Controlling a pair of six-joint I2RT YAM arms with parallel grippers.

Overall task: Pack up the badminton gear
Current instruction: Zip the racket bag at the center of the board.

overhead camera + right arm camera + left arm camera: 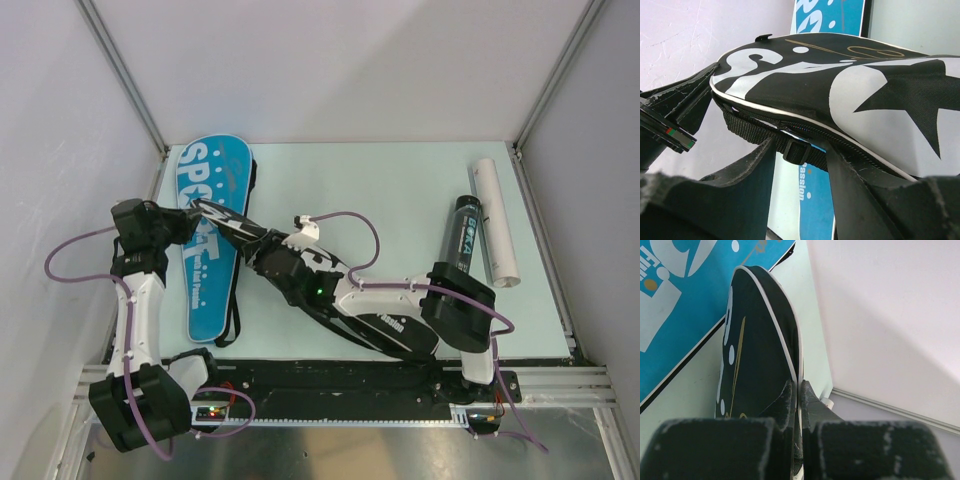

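A black racket bag [232,222] with white lettering hangs above the table between my two grippers. My left gripper [192,216] is shut on its white-piped edge [799,371], fingertips pressed together [800,390]. My right gripper [266,252] stands open under the bag's zipped edge [840,75]. The bag's black webbing strap and buckle [801,151] cross between its fingertips [800,147] unpinched. A blue "SPORT" racket bag [212,262] lies flat beneath, also showing in both wrist views [680,305] [832,15]. No racket or shuttlecock shows.
A black shuttle tube [465,235] and a white tube [497,222] lie side by side at the table's right. White walls close in the table on the left, back and right. The right arm stretches diagonally across the near middle.
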